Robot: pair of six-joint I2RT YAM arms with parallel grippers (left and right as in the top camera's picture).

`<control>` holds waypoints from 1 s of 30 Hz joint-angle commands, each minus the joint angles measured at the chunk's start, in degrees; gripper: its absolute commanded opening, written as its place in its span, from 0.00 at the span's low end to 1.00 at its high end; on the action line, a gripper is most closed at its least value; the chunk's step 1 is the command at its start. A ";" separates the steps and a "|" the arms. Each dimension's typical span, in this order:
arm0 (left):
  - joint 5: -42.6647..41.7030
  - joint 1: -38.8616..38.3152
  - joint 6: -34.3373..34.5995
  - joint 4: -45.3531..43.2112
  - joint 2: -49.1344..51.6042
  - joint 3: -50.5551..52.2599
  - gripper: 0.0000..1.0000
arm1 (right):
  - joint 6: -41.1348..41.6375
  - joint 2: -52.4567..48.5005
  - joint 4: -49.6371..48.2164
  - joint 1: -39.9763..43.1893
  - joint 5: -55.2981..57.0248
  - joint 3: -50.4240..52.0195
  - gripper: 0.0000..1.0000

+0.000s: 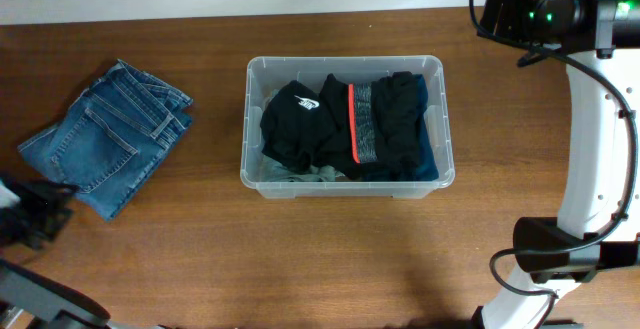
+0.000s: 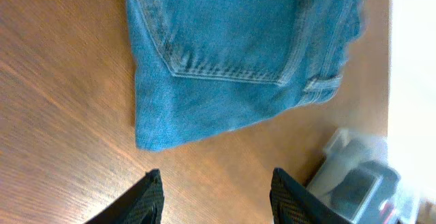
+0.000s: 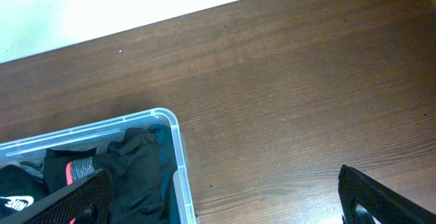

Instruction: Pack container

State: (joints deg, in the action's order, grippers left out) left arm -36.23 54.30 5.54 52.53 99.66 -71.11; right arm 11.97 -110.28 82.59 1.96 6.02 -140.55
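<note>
The container point(image 1: 345, 61), a clear plastic bin, stands mid-table. It holds a black garment with a white logo point(image 1: 295, 119), dark shorts with a red stripe and grey band point(image 1: 385, 124), and a pale cloth underneath. Folded blue jeans point(image 1: 105, 134) lie on the table at the left. My left gripper point(image 1: 38, 217) is open and empty, just in front of the jeans point(image 2: 231, 54), with bare wood between its fingers point(image 2: 216, 197). My right gripper point(image 1: 497, 9) is open and empty, high beyond the bin's far right corner point(image 3: 174, 125); its fingers point(image 3: 225, 176) straddle bare table.
The wooden table point(image 1: 330, 259) ends at a white wall along the far edge. My right arm's white link and black base point(image 1: 590, 169) stand at the right side. The bin also shows blurred at the lower right of the left wrist view point(image 2: 354, 176).
</note>
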 commanded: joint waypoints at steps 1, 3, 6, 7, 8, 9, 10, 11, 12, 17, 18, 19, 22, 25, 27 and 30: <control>-3.69 -0.31 -2.23 -5.86 -0.42 6.58 0.51 | 0.28 0.15 -0.02 0.33 0.70 -0.13 0.98; -3.72 -0.28 -2.23 -9.68 -0.42 8.28 0.51 | 0.28 0.15 -0.04 0.33 0.70 -0.13 0.98; -3.54 -0.39 -4.72 -12.00 -0.42 8.31 0.52 | 0.28 0.15 -0.04 0.33 0.70 -0.13 0.98; -3.28 -0.39 -5.42 -12.55 -0.37 8.31 0.52 | 0.28 0.15 -0.02 0.33 0.70 -0.13 0.98; -2.40 -0.42 -5.40 -13.14 -0.17 8.31 0.54 | 0.28 0.15 -0.04 0.33 0.70 -0.13 0.98; -1.57 -0.42 -5.40 -13.46 0.00 8.31 0.58 | 0.26 0.15 -0.04 0.33 0.70 -0.13 0.98; -0.87 -0.42 -5.40 -13.86 0.15 8.31 0.61 | 0.28 0.15 -0.04 0.33 0.70 -0.13 0.98; -0.83 -0.42 -5.40 -14.38 0.35 8.31 0.63 | 0.28 0.15 -0.02 0.33 0.70 -0.13 0.98; -0.85 -0.42 -5.38 -14.95 0.59 8.31 0.66 | 0.28 0.15 -0.02 0.33 0.70 -0.13 0.98; -0.81 -0.42 -5.35 -18.49 1.99 8.31 0.75 | 0.28 0.15 -0.04 0.33 0.70 -0.13 0.98; -0.37 -0.39 -5.33 -18.80 2.45 8.31 0.78 | 0.28 0.15 -0.04 0.33 0.70 -0.13 0.98; 0.31 -0.42 -5.29 -18.93 2.89 8.31 0.80 | 0.28 0.15 -0.04 0.33 0.70 -0.13 0.99; 1.95 -0.39 -5.14 -19.28 5.01 8.31 0.86 | 0.28 0.15 -0.04 0.33 0.70 -0.13 0.98; 1.75 -0.39 -5.14 -19.54 7.26 8.31 0.86 | 0.28 0.15 -0.04 0.33 0.70 -0.13 0.98; 1.42 -0.39 -4.90 -19.82 8.33 8.31 0.99 | 0.28 0.15 -0.02 0.33 0.70 -0.13 0.98; 1.55 -0.39 -4.94 -21.57 9.81 8.31 0.99 | 0.28 0.15 -0.04 0.33 0.70 -0.13 0.98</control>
State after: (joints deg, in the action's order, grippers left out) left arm -34.89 54.06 1.10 32.45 107.72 -62.83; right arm 12.05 -110.28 82.56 1.96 6.04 -140.55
